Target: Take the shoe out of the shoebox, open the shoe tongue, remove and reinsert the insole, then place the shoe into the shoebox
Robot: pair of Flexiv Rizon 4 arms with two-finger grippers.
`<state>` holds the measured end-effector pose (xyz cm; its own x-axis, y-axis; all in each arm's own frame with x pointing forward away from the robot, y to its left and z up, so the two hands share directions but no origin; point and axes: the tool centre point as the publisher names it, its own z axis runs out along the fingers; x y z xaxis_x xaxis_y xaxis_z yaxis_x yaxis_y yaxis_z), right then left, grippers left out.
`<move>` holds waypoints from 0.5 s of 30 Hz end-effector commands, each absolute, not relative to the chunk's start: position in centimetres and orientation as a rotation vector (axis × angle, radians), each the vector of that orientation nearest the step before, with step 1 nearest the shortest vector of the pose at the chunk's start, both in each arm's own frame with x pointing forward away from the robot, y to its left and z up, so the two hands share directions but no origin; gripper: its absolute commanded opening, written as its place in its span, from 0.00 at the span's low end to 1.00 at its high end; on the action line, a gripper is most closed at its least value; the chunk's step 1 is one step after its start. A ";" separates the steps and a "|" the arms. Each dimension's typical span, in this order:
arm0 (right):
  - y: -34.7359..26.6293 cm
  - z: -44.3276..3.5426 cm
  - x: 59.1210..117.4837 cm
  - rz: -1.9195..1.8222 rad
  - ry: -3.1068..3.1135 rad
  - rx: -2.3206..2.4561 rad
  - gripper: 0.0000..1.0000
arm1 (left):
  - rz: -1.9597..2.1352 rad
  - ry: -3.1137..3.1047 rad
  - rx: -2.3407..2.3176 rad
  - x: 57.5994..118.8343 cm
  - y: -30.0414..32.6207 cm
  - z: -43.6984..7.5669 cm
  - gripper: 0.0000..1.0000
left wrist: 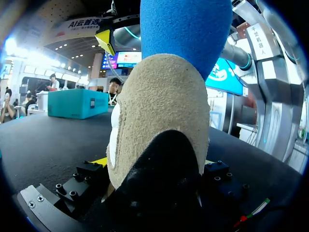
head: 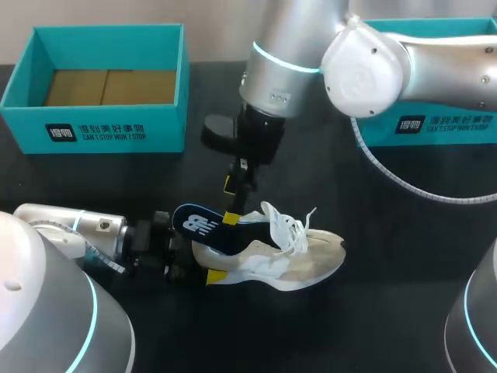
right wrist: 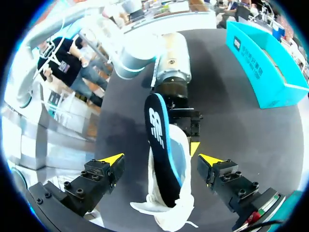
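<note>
A beige and white shoe stands upright in the middle of the black table, toe to the right. My left gripper comes in low from the left and is shut on the heel; in the left wrist view the suede heel fills the space between its fingers. A dark blue insole with a white logo sits partly in the shoe, its heel end sticking out. My right gripper hangs open straight above the insole, fingertips wide apart and touching nothing.
An open teal shoebox with brown cardboard inside stands at the back left. A second teal box part sits at the back right under my right arm. Bare black table lies in front of the shoe.
</note>
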<state>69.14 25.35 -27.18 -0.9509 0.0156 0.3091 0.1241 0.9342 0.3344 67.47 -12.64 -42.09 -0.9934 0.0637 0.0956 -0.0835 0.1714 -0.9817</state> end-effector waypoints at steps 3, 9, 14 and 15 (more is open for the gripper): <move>25.6 -28.0 68.1 -0.538 -2.757 -0.148 1.00 | 1.952 -2.316 0.022 67.6 -12.8 -42.5 0.00; 25.2 -28.6 67.8 -0.575 -2.762 -0.198 1.00 | 1.952 -2.316 0.022 67.6 -12.8 -42.5 0.00; 25.1 -29.5 67.4 -0.591 -2.753 -0.210 1.00 | 1.952 -2.316 0.022 67.6 -12.8 -42.5 0.00; 25.1 -29.7 67.4 -0.594 -2.758 -0.210 1.00 | 1.952 -2.316 0.022 67.6 -12.8 -42.5 0.00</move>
